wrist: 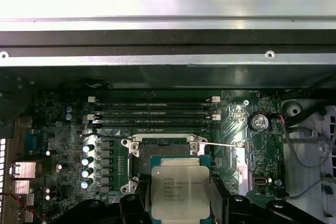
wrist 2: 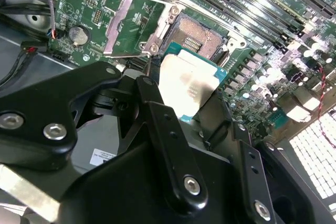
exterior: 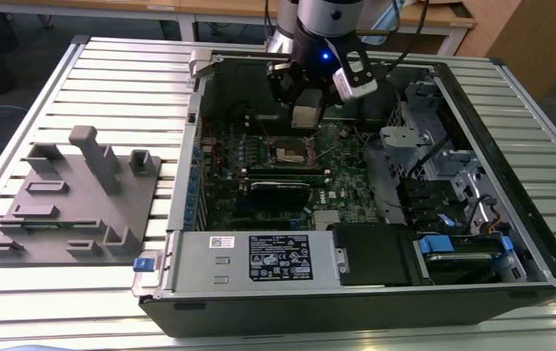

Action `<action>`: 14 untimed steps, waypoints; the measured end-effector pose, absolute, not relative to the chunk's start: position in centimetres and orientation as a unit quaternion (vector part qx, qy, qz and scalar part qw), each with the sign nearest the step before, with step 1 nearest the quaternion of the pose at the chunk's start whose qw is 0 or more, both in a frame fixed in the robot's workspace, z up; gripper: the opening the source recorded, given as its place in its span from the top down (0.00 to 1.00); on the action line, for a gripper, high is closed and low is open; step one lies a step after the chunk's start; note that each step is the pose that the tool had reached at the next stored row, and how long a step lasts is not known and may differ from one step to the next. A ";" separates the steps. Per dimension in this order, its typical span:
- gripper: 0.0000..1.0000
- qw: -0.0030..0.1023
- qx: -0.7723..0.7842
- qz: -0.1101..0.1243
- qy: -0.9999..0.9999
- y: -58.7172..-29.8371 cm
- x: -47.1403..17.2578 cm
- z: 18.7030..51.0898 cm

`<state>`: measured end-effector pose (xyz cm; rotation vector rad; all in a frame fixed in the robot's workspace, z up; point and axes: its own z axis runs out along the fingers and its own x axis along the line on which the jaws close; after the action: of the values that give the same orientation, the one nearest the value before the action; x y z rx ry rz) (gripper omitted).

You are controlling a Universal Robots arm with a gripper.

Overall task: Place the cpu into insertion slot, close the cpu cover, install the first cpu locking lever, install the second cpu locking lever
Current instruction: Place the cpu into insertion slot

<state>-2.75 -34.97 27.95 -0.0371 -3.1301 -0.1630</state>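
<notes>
The hand (exterior: 306, 118) is clamping the chip (wrist: 178, 192) by two edges, holding it flat just above the socket (wrist: 164, 153), upper middle of the exterior view. The cover (wrist 2: 118, 24) is standing raised, leaving the socket clear.

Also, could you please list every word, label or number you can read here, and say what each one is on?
No text can be read reliably.
power supply, black and white label: lines of print, too small to read.
power supply, small white sticker: too small to read.
cpu, metal top: several printed lines, blurred.
white sticker in the second wrist view: blurred.
memory slots: tiny white marks, unreadable.
</notes>
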 end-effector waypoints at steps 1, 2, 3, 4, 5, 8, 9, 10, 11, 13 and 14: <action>0.46 0.003 -0.012 -0.052 -0.999 -35.0 -2.8 27.9; 0.46 0.003 -0.012 -0.052 -0.999 -35.0 -2.9 27.9; 0.46 0.003 -0.012 -0.052 -0.999 -35.0 -2.9 27.9; 0.46 0.003 -0.012 -0.052 -0.999 -35.0 -2.9 27.9; 0.46 0.003 -0.012 -0.052 -0.999 -35.0 -2.9 27.9; 0.46 0.003 -0.012 -0.052 -0.999 -35.0 -3.0 27.9; 0.46 0.003 -0.012 -0.052 -0.999 -35.0 -3.0 27.9; 0.46 0.003 -0.012 -0.052 -0.999 -35.0 -3.1 27.9; 0.46 0.003 -0.012 -0.052 -0.999 -35.0 -3.1 27.9; 0.46 0.003 -0.012 -0.052 -0.999 -35.0 -3.1 27.9; 0.46 0.003 -0.012 -0.052 -0.999 -35.0 -3.2 27.9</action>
<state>-3.16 -34.96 27.92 -0.0373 -3.1302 -0.1632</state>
